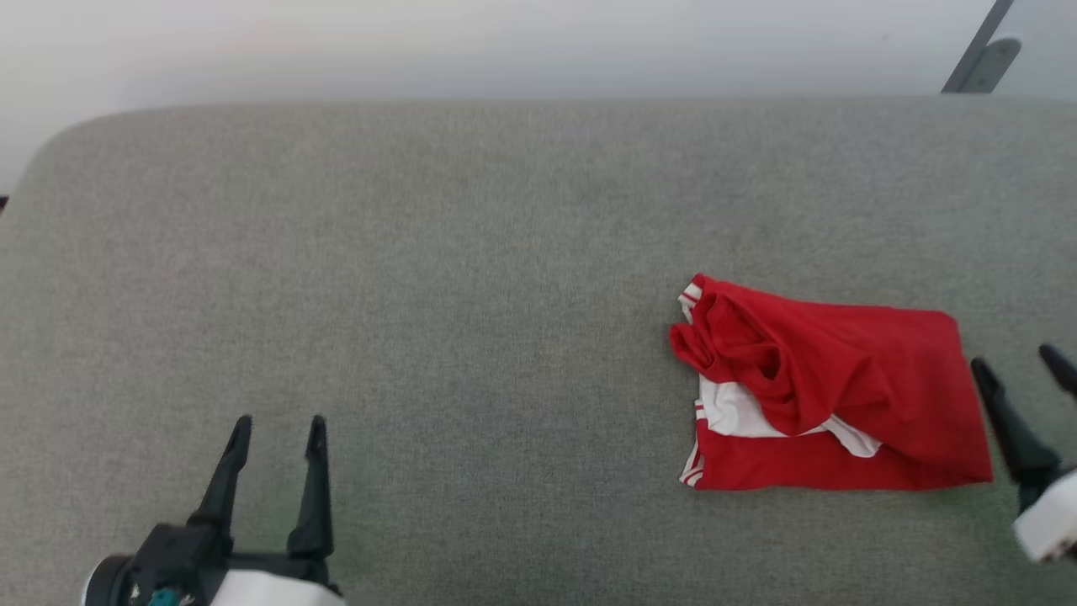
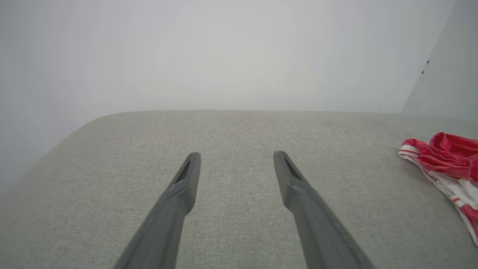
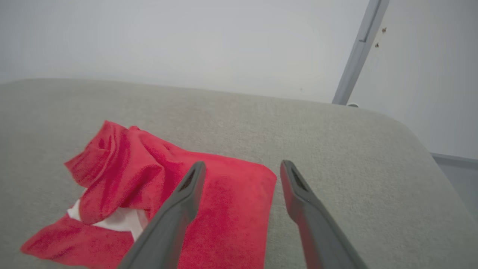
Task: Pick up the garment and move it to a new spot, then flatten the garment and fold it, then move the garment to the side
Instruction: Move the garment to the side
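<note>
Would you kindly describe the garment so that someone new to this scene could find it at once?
A wide grey padded surface lies before the robot. Toward its right side, left of the right pincer, lies the garment, loosely folded. Bright red cloth with white patches and striped trim sets it apart from the plain grey.

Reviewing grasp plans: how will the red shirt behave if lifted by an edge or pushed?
Probably floppy: the shirt lies in soft, bunched folds, so lifting one edge would likely unfold it. Pushed, it may wrinkle against the textured cushion.
</note>
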{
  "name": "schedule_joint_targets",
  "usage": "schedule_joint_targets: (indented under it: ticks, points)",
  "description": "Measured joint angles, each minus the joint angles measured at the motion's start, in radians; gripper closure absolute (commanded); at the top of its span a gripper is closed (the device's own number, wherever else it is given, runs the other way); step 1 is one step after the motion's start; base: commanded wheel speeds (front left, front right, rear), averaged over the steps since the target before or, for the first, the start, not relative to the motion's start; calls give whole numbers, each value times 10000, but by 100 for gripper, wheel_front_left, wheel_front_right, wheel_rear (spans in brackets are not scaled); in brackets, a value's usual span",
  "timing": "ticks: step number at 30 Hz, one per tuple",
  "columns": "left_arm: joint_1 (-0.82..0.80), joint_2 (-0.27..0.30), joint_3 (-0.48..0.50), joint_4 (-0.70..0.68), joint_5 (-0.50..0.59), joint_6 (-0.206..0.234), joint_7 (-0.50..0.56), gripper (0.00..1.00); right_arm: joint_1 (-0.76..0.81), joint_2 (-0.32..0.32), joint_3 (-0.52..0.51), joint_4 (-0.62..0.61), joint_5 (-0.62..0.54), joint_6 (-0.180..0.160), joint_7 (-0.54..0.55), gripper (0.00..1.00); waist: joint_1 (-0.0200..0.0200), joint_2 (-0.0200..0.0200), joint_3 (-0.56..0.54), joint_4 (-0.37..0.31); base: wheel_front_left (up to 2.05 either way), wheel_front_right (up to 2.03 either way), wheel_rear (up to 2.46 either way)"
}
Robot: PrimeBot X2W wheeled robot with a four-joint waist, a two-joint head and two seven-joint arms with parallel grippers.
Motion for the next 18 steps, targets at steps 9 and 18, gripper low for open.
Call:
schedule_joint_targets:
  ticks: [9, 18]
  points:
    - [-1391, -54, -773, 330, 84, 0, 0, 0, -1520, -1730, 729, 451, 1369, 0, 4320, 0, 0, 0, 1030, 280, 0, 0, 0]
    - [-2278, -84, -1220, 449, 73, 0, 0, 0, -2034, -2259, 882, 272, 2548, 0, 7097, 0, 0, 0, 1984, 616, 0, 0, 0]
